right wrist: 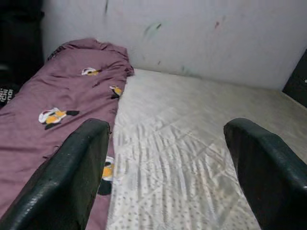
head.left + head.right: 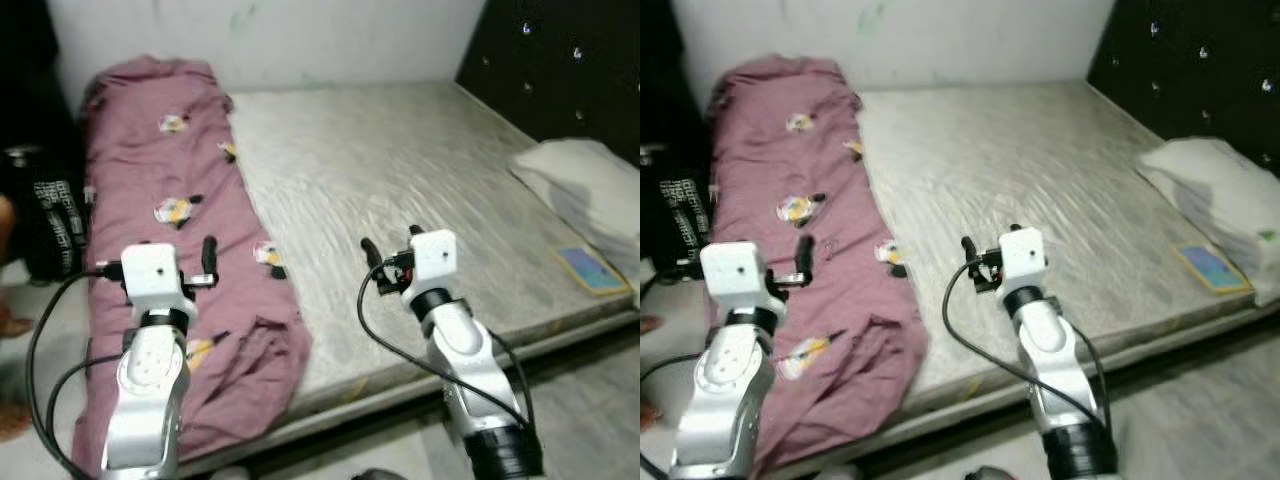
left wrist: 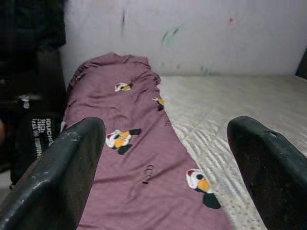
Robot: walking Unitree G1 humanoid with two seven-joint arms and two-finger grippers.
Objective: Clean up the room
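both pincers, left pincer (image 3: 165,167) and right pincer (image 1: 168,167), hover spread over maroon blanket (image 2: 170,200), mattress (image 2: 400,180), near pillow (image 2: 585,185).

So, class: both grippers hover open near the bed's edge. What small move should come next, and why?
Probably lower the left gripper onto the maroon blanket. It lies bunched along the mattress, its crumpled end spilling over the near edge, directly under that open gripper. The right gripper hovers over bare mattress.
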